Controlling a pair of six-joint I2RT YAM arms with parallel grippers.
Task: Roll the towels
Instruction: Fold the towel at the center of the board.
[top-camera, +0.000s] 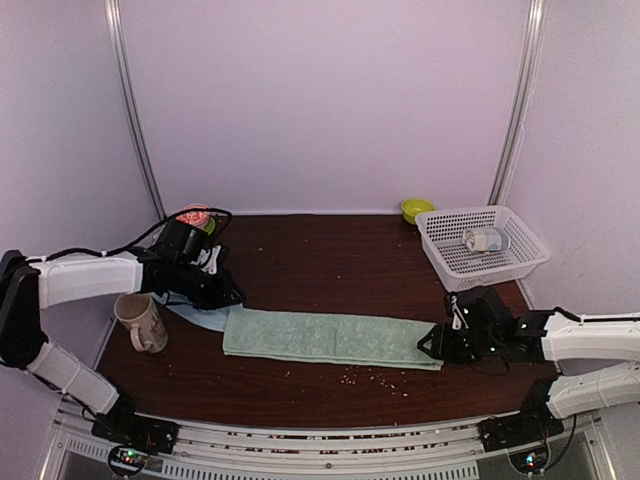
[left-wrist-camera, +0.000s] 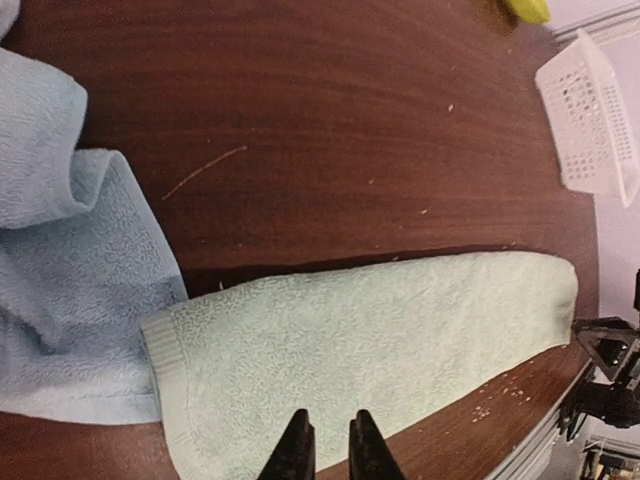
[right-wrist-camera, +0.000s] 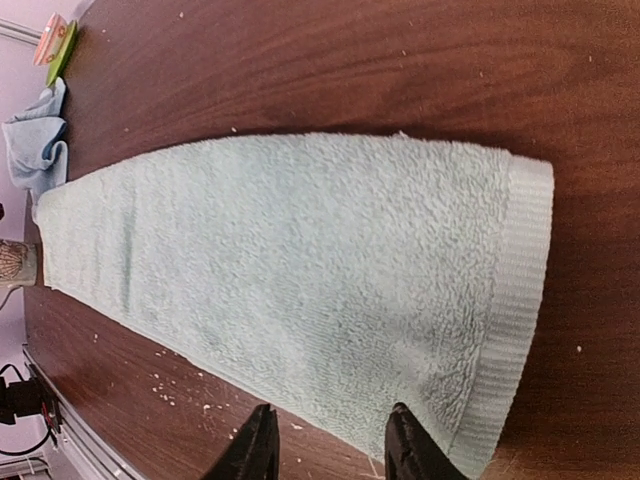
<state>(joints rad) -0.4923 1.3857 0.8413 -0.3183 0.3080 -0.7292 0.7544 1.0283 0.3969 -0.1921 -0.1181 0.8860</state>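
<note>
The pale sage-green towel (top-camera: 330, 337) (left-wrist-camera: 370, 340) (right-wrist-camera: 300, 260) lies flat as a long folded strip across the middle of the table. Beside its left end, the light blue towel (top-camera: 195, 317) (left-wrist-camera: 60, 290) (right-wrist-camera: 35, 140) is crumpled, partly under my left arm. My left gripper (top-camera: 228, 297) (left-wrist-camera: 331, 445) hovers over the green strip's left end near its front edge, its fingers only a narrow gap apart and holding nothing. At the right end, over the front corner by the ribbed hem, my right gripper (top-camera: 432, 345) (right-wrist-camera: 330, 450) stands open and empty.
A patterned mug (top-camera: 140, 322) stands left of the towels. A white basket (top-camera: 500, 270) (left-wrist-camera: 590, 120) with a small object inside sits at the back right, a yellow-green bowl (top-camera: 417, 209) behind it. Pale crumbs (top-camera: 375, 377) dot the wood before the green strip.
</note>
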